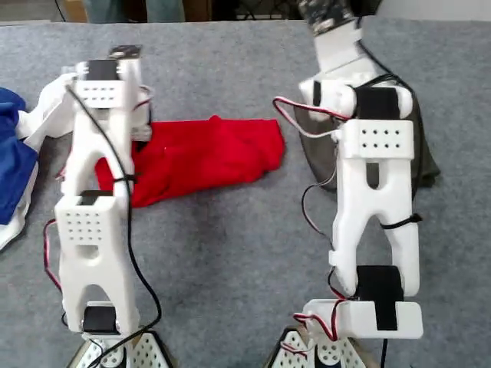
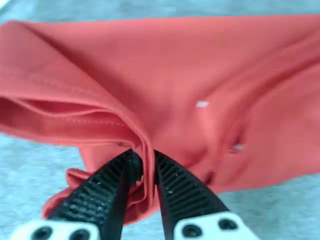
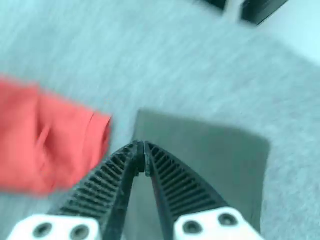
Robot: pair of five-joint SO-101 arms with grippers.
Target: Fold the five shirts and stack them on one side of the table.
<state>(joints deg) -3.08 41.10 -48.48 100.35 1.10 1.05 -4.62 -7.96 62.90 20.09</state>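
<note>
From above, the red shirt (image 1: 207, 157) lies crumpled at 11 o'clock from the middle of the surface (image 1: 230, 268), with a dark shirt (image 1: 424, 157) at 3 o'clock.

Left wrist: the left pincer (image 2: 142, 167) pinches a red fold.

Right wrist: the right pincer (image 3: 141, 155), tips touching and empty, hangs above the dark shirt.

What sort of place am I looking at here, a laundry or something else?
Probably a robotics test bench, not a laundry: two white arms with bare wiring stand at a grey covered table, the left gripper pinches a red shirt, and a blue shirt lies at the table's edge.
</note>
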